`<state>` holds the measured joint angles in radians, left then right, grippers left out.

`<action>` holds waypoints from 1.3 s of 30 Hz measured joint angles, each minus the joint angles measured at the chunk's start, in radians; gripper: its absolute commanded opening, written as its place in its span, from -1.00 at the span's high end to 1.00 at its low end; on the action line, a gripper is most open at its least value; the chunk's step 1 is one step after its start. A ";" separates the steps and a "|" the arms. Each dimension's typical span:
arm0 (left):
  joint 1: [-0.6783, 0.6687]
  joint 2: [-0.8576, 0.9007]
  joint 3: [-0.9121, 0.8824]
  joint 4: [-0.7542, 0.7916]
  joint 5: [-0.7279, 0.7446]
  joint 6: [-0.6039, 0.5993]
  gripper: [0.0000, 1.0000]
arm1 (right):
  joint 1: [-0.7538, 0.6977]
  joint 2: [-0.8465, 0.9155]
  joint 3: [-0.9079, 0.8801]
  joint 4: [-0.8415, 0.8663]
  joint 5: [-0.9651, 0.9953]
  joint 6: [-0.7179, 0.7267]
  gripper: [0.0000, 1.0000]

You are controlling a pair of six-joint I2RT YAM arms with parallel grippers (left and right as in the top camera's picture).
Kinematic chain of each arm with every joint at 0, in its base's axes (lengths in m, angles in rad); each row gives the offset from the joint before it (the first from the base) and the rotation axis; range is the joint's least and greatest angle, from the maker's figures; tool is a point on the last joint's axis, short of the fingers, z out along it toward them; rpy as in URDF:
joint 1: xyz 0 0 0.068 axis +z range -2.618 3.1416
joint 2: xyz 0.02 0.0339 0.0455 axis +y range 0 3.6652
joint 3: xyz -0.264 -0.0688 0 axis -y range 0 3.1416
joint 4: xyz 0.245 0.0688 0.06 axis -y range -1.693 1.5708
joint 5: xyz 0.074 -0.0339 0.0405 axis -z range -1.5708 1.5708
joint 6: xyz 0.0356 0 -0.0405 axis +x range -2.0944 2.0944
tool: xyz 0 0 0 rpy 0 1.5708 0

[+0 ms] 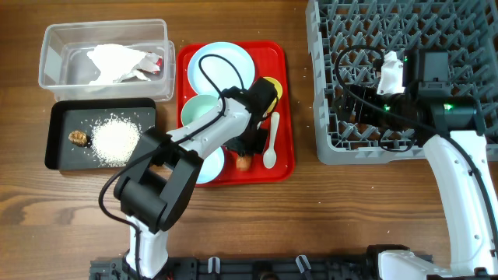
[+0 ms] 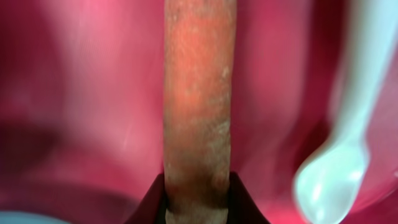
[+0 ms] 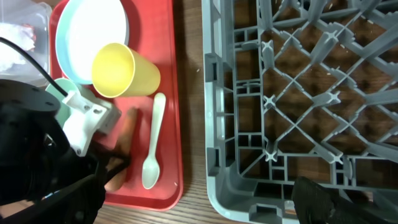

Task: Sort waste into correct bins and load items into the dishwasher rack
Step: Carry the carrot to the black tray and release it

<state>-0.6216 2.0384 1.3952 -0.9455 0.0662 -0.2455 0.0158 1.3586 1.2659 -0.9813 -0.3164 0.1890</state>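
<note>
My left gripper (image 1: 243, 155) is down on the red serving tray (image 1: 284, 109) and shut on the orange carrot piece (image 2: 199, 106), which lies flat on the tray beside the white spoon (image 1: 271, 144). The pale blue plate (image 1: 222, 66), the yellow cup (image 1: 272, 89) standing upright and two mint bowls (image 1: 198, 109) (image 1: 210, 165) are on the same tray. The clear tub (image 1: 54, 47) holds the crumpled napkin (image 1: 117, 61). The black tray (image 1: 58, 117) holds rice (image 1: 117, 140) and a brown scrap (image 1: 78, 138). My right gripper (image 3: 205, 208) is open and empty over the near left corner of the grey rack (image 1: 327, 47).
The rack (image 3: 214, 124) stands just right of the red tray (image 3: 180, 93), with a narrow strip of bare wood between them. The spoon (image 3: 152, 149) and carrot (image 3: 127, 134) lie side by side near the tray's front right corner. The left arm reaches across the bowls.
</note>
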 measured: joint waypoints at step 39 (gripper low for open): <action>0.950 -0.219 -0.057 -0.043 -0.147 -0.299 0.70 | 0.000 0.024 0.000 0.001 0.026 0.000 -1.00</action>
<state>0.3283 1.8198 1.3384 -0.9890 -0.0807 -0.5449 0.0158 1.3823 1.2659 -0.9802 -0.2905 0.1890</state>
